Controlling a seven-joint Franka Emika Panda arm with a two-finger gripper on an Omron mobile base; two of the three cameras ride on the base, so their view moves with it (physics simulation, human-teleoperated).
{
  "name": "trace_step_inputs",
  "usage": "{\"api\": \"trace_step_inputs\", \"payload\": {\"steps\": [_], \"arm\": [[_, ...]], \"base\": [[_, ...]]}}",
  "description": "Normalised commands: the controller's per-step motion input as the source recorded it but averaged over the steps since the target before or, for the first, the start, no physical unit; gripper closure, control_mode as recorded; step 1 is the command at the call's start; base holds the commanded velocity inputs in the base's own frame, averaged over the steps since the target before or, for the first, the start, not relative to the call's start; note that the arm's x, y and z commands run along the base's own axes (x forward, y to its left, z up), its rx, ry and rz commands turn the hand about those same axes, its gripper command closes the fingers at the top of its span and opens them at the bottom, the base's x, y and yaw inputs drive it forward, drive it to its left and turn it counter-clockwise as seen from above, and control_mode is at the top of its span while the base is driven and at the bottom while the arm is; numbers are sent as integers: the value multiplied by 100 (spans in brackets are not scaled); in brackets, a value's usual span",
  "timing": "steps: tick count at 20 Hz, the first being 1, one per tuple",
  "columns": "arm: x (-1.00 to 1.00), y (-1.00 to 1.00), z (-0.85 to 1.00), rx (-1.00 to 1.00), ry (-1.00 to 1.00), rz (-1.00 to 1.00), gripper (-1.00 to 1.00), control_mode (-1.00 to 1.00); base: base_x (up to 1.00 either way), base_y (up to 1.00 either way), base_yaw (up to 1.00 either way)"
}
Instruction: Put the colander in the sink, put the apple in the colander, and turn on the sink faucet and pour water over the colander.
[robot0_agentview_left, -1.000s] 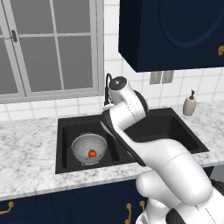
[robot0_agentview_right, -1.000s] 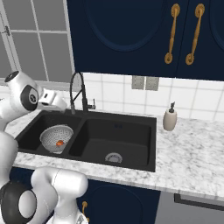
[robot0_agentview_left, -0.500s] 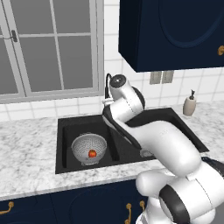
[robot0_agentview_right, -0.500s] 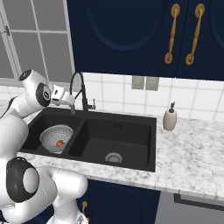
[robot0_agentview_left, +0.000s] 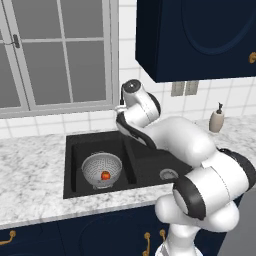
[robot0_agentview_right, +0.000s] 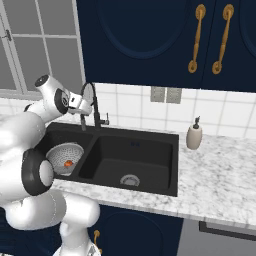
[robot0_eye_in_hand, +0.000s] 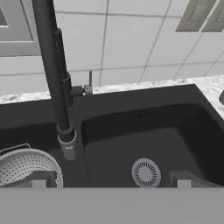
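1. Left base view: the colander (robot0_agentview_left: 101, 170) sits in the left basin of the sink (robot0_agentview_left: 75, 187), and the apple (robot0_agentview_left: 105, 175) lies inside it near the middle. The arm reaches up toward the back of the sink, where the top of the faucet (robot0_agentview_left: 122, 92) pokes out behind the wrist. Two steps look done; judging by this, the faucet is the job in hand.

2. Right base view: the gripper (robot0_agentview_right: 91, 107) hangs beside the faucet (robot0_agentview_right: 93, 105), near the top of its arch and well above the basins. The small lever (robot0_agentview_right: 106, 121) sticks out to the side lower down the stem. A soap bottle (robot0_agentview_right: 193, 136) stands on the counter (robot0_agentview_right: 225, 175), well apart and no concern. No water shows yet.

3. Hand view: the fingertips (robot0_eye_in_hand: 38, 183) stand wide apart with nothing between them. The faucet stem (robot0_eye_in_hand: 51, 65) runs down the left side and its nozzle (robot0_eye_in_hand: 67, 142) points close to the divider, just beside the colander rim (robot0_eye_in_hand: 26, 157). The lever (robot0_eye_in_hand: 89, 87) is beyond and to the right of the stem.

4. To do this well, I would bring one finger against the lever, avoiding the stem, push it gently, then check that the spout aims over the colander rather than the divider.
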Motion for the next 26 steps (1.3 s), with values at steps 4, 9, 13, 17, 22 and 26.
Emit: {"api": "trace_step_inputs", "payload": {"steps": [4, 9, 13, 17, 22, 26], "arm": [[49, 1, -12, 2, 0, 0, -100, -100], [37, 20, -18, 8, 0, 0, -100, -100], [41, 12, -14, 8, 0, 0, -100, -100], [44, 0, -19, 5, 0, 0, -100, -100], [47, 4, -24, 3, 0, 0, -100, -100], [51, 1, -22, 1, 1, 0, -100, -100]], "base": [[0, 0, 0], [0, 0, 0], [0, 0, 0], [0, 0, 0], [0, 0, 0], [0, 0, 0]]}}
